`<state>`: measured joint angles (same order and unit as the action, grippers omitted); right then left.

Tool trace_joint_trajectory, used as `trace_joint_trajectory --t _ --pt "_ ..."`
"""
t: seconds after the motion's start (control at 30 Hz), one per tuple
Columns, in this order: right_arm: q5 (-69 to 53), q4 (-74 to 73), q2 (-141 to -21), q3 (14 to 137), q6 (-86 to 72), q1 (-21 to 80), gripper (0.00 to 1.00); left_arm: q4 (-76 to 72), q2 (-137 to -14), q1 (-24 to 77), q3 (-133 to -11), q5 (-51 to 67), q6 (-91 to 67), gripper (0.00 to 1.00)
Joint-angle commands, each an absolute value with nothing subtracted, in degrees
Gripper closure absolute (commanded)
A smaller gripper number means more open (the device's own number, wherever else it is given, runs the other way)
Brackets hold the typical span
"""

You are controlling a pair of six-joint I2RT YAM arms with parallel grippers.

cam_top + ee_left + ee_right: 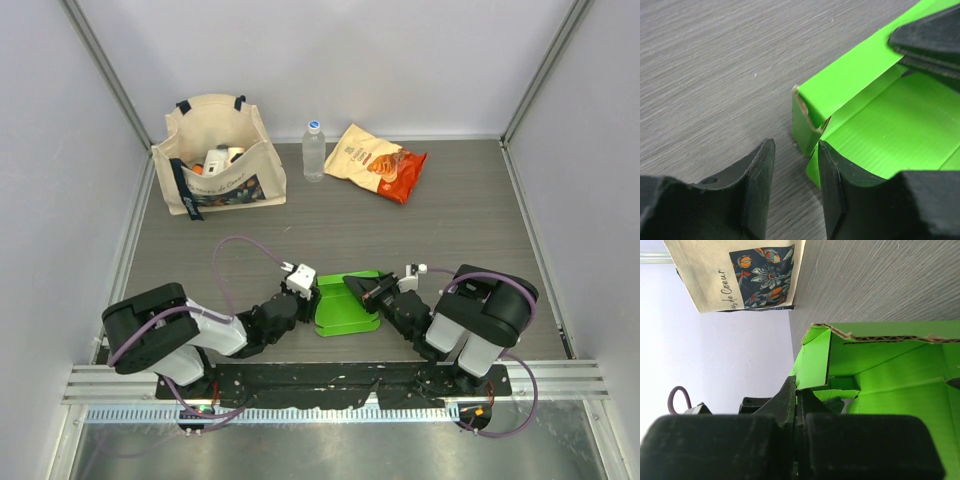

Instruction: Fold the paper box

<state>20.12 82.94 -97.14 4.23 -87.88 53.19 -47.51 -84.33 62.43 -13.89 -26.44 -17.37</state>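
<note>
The paper box, a shallow green tray, lies at the near middle of the table between both grippers. The right gripper appears pressed together on one wall, its contact partly hidden. The left gripper stands spread at the box's left corner. Hold your right pinch firm and slide the spread jaws over the left wall before closing.

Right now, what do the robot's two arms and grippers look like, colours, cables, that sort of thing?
Both the left arm and the right arm have chunky black joints and pale grey links. A thin purple cable loops along each one, and a small white block sits at each wrist. The left gripper and right gripper have matte black, wedge-shaped fingers.
</note>
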Motion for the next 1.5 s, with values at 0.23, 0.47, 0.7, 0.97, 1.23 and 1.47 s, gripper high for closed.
trace_joint_trajectory --t 0.23,0.47,0.7,0.97,1.23,1.47 --pt "18.28 87.02 -98.44 2.72 -86.84 53.7 0.99 -54.14 -89.47 62.23 -19.16 -31.81 -13.1 0.71" --pt "21.0 83.06 -97.3 4.3 -88.67 55.8 0.99 -54.49 -99.19 63.37 -24.24 -52.67 -16.42 1.0" --pt "23.11 87.35 -102.12 7.29 -90.44 57.04 0.99 -50.27 -107.66 66.18 -31.2 -59.15 -23.56 1.0" --pt "25.66 90.44 -103.45 5.27 -90.36 56.78 0.99 -60.82 -103.11 66.27 -22.87 -49.67 -19.25 0.86" --pt "24.08 90.09 -103.18 5.45 -89.3 55.9 0.99 -59.7 -90.37 66.18 -12.85 -35.87 -22.76 0.39" --pt "22.5 89.82 -103.97 6.24 -89.12 55.9 0.99 -47.3 -72.09 63.9 -8.97 -32.35 -23.91 0.53"
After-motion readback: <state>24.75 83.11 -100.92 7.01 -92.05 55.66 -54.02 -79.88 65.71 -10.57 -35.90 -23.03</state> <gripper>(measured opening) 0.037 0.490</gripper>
